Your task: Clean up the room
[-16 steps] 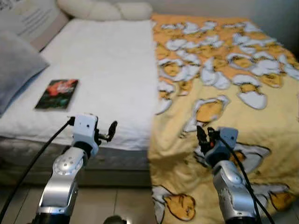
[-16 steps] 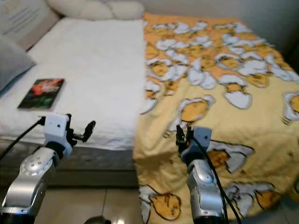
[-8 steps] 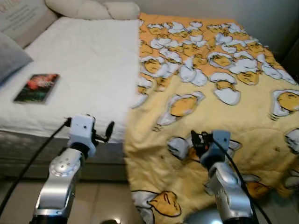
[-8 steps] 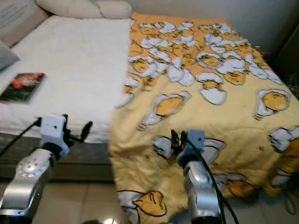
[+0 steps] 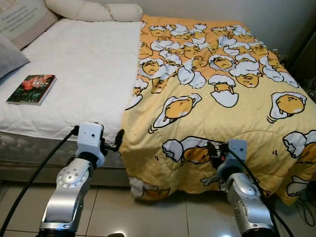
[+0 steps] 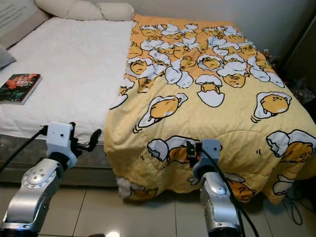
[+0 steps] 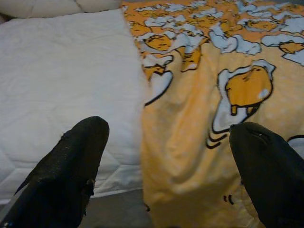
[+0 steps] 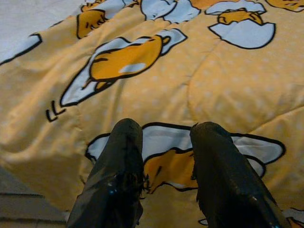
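L gripper point(image 5: 118, 139) spread (empty), blanket point(image 5: 217, 89), book point(image 5: 31, 89)

A bed with a white mattress cover point(image 5: 84, 59) stands on a pale tiled floor point(image 5: 148, 217), with cream pillows point(image 5: 94, 10) at its head and a grey cushion point(image 5: 9, 54) at its left edge.

Yellow egg-print blanket point(image 5: 217, 94) covers the bed's right half (hem overhanging); book point(image 5: 31, 89) flat — left side.

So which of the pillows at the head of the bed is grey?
The grey pillow at the bed's left edge, near the book; the two cream pillows along the head are pale.
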`<state>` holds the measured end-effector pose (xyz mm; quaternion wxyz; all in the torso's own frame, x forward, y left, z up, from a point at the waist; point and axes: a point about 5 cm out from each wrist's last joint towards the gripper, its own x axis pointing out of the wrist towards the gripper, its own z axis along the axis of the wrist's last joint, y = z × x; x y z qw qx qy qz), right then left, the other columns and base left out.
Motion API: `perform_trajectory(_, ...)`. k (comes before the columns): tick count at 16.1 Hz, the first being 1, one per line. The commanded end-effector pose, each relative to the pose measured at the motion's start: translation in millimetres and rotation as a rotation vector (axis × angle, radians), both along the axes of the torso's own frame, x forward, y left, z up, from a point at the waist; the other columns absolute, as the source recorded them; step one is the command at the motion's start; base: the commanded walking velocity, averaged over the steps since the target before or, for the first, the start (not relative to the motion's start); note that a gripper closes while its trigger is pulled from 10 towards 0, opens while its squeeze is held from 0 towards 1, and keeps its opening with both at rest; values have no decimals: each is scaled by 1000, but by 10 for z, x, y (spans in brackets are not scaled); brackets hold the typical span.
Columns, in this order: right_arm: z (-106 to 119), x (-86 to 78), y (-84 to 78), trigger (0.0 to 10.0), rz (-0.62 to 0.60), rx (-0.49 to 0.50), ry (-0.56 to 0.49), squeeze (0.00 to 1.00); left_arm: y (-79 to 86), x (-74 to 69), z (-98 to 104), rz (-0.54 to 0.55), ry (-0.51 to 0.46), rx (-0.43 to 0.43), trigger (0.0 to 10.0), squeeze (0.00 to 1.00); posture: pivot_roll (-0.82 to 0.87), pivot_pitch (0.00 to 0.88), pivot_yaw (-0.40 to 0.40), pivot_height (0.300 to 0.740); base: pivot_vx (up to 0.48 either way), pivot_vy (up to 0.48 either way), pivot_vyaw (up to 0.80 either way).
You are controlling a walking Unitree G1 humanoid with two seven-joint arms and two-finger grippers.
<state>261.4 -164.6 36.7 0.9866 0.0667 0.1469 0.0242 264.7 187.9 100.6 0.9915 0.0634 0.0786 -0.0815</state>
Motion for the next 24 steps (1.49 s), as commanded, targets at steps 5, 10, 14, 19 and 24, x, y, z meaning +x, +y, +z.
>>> perform_trajectory(5,125,107,-40,10000,-67,18,-66,0,87,19,9,59,-12,26,10000,0,65,0,-38,740,0,0,0)
perform_trajectory(10,125,107,-40,10000,-67,18,-66,0,87,19,9,59,-12,26,10000,0,65,0,-38,740,0,0,0)
perform_trajectory(14,125,107,-40,10000,-67,18,-66,0,87,19,9,59,-12,26,10000,0,65,0,-38,740,0,0,0)
perform_trajectory(19,125,107,-40,10000,-67,18,-66,0,87,19,9,59,-12,26,10000,0,65,0,-38,740,0,0,0)
perform_trajectory(24,144,147,-23,10000,-46,11,-87,0,78,88,18,62,-6,47,10000,0,65,0,-44,740,0,0,0)
